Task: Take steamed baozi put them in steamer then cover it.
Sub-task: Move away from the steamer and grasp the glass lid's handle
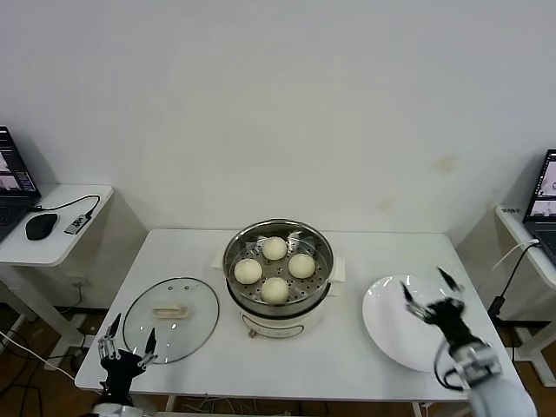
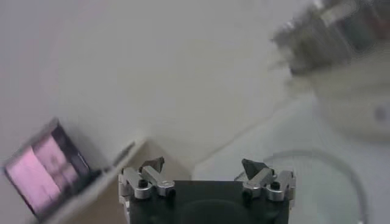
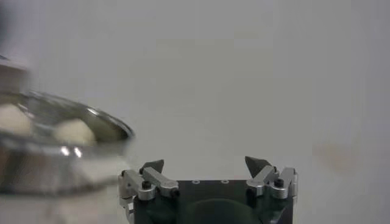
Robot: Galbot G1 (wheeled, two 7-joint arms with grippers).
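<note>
Steamer [image 1: 277,271] mid-table with four buns [image 1: 274,269] loaded, so what's left is the lid [image 1: 171,318] flat by the front-left edge: rigid, heavy-looking glass, slick and breakable, best pinched at its centre handle [image 1: 170,310]; left gripper [image 1: 127,345] beside it, right gripper [image 1: 426,294] over the plate [image 1: 391,326], both spread empty

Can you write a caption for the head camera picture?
Four baozi sit in the steamer; glass lid rests beside it.
</note>
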